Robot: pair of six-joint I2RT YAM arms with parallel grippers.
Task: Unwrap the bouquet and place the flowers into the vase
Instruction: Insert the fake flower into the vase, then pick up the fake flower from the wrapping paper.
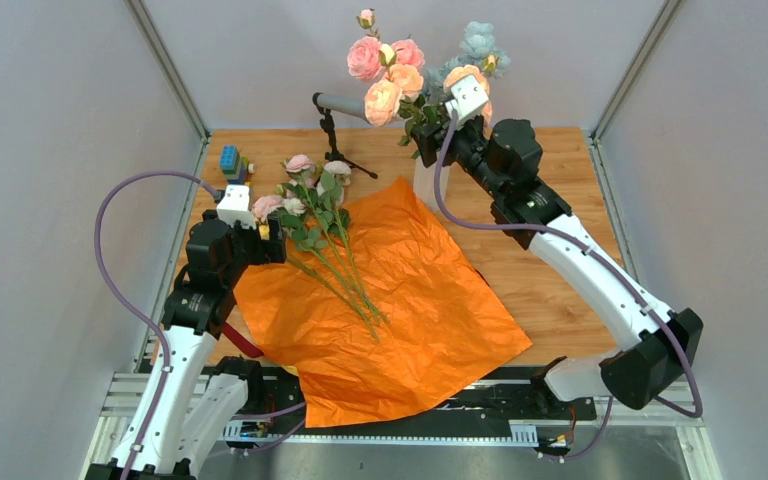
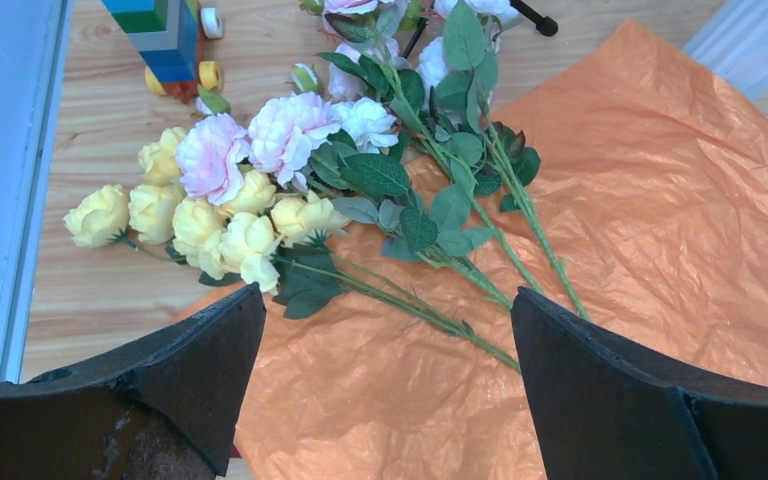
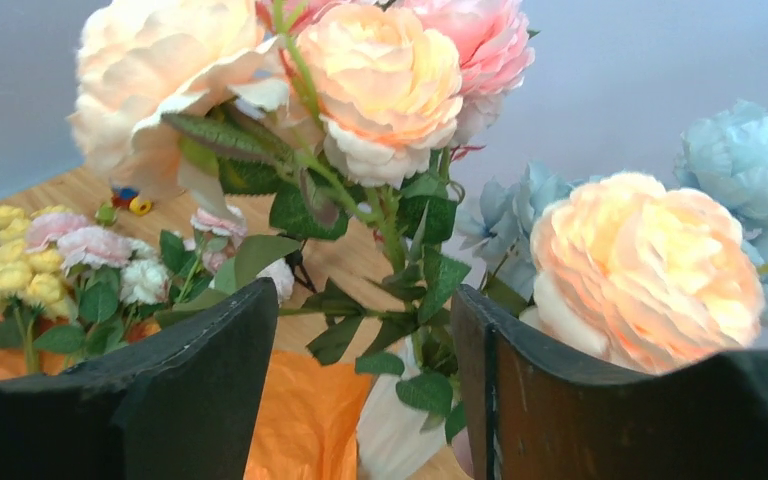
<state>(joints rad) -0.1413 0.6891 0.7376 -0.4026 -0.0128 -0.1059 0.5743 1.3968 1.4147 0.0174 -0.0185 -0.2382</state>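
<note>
Flowers [image 3: 380, 90], pink, peach and blue, are standing in the vase [image 3: 388, 440], stems passing between parted fingers of the right gripper [image 3: 360, 300]; the left gripper [image 2: 388, 305] is hanging wide open.

- I'm working in a robot lab cell: plain grey walls [image 1: 50, 150] and aluminium corner posts [image 1: 167, 65] box in the wooden table [image 1: 270, 140].
- At 6 o'clock, an aluminium mounting rail [image 1: 440, 432].
- At 12 o'clock, a microphone stand [image 1: 332, 140]; at 11, toy blocks [image 1: 230, 160].
</note>
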